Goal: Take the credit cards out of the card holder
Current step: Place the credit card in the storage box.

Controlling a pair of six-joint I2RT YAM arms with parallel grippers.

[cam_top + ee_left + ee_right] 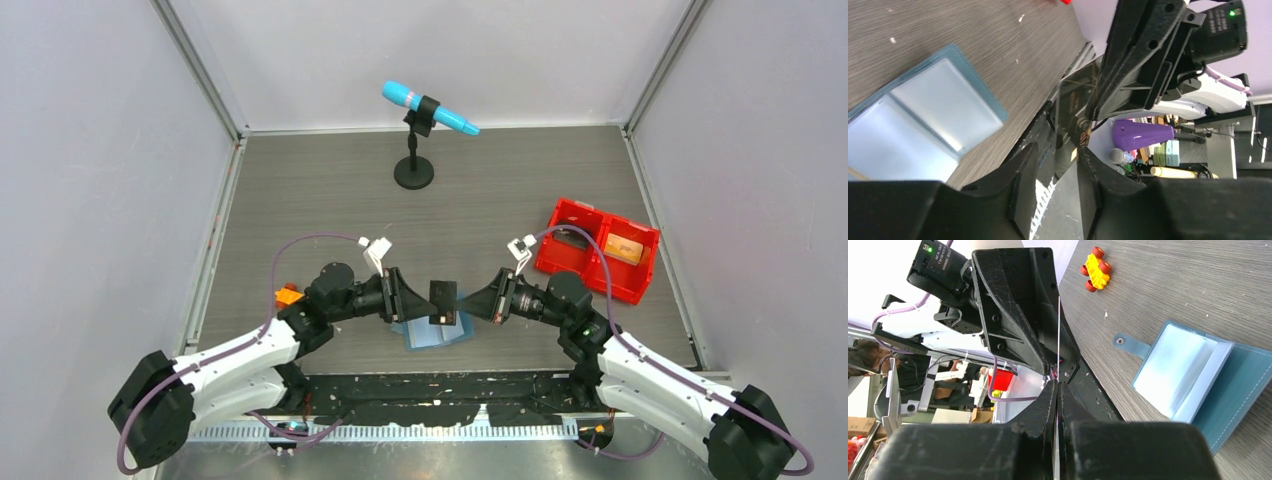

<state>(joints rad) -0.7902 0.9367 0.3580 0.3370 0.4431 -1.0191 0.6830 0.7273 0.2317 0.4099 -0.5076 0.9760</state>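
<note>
Looks like a handover above the table (pixel 300 190), near the red bin (pixel 545 255) holding an orange card (pixel 622 250), over the open card holder (pixel 437 335) lying flat: right gripper (pixel 1058 385) clamped on a dark card (pixel 442 298), left gripper (pixel 1055 155) spread loosely around it; probably needs the left closing on it, then the right letting go.

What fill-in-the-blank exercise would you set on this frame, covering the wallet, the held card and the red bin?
1. The card holder lies ___ on the table, pale pockets up.
2. The dark card is pinched by the shut gripper of the ___ arm.
3. In the top view, an orange-gold card lies in the red bin's ___ compartment.
4. The small toy car with red wheels is ___.
Missing words: open; right; right; yellow.
</note>
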